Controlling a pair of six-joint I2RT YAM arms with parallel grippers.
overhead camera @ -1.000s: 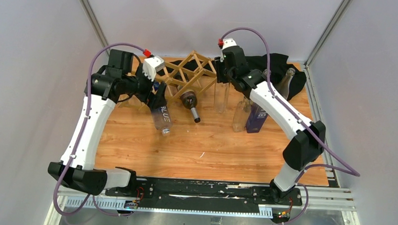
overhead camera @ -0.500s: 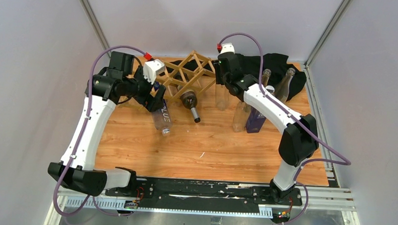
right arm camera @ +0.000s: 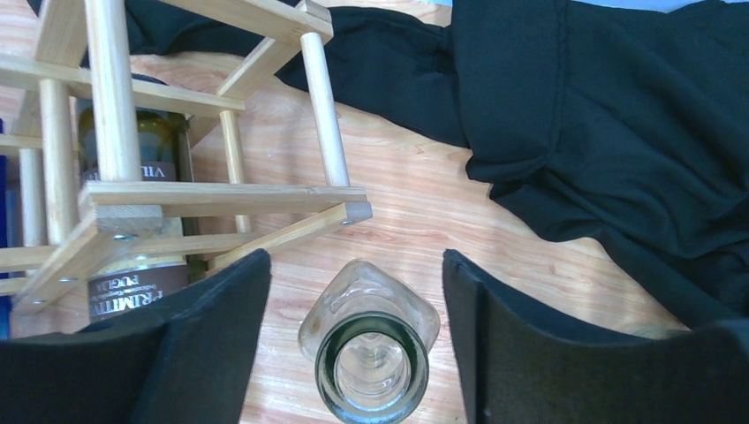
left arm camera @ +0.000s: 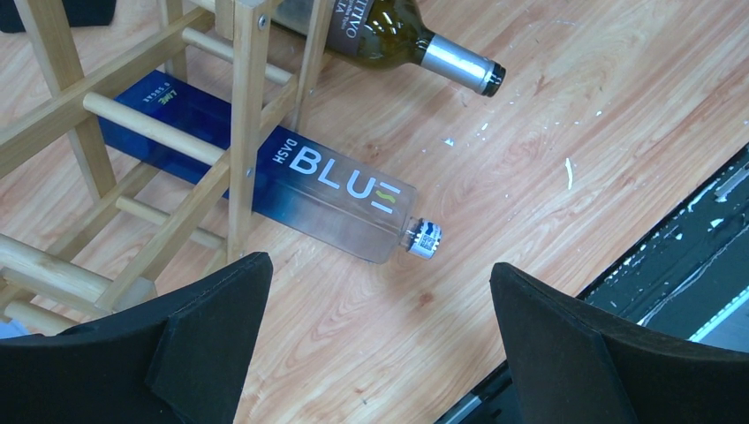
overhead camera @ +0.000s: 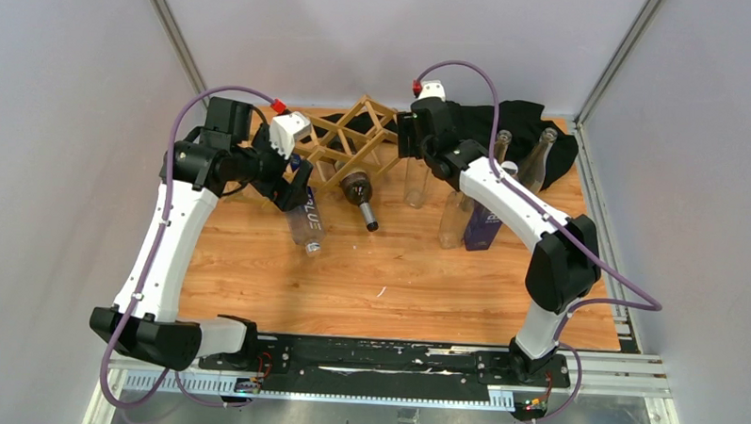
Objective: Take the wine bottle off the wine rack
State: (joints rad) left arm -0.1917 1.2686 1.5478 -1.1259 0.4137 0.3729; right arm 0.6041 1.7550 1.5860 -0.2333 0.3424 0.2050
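Approach is judged to be the step in hand. The left gripper [left arm camera: 378, 269], jaws spread wide and empty, is held above a square blue bottle [left arm camera: 336, 190] lodged low in the wine rack [left arm camera: 247, 106]. The dark wine bottle [left arm camera: 397, 35] is seen in the neighbouring cell, neck out. The right gripper [right arm camera: 355, 256], likewise released, is poised over an upright clear glass bottle [right arm camera: 371, 353]. Next, a descent and a clamp on the protruding neck are called for.
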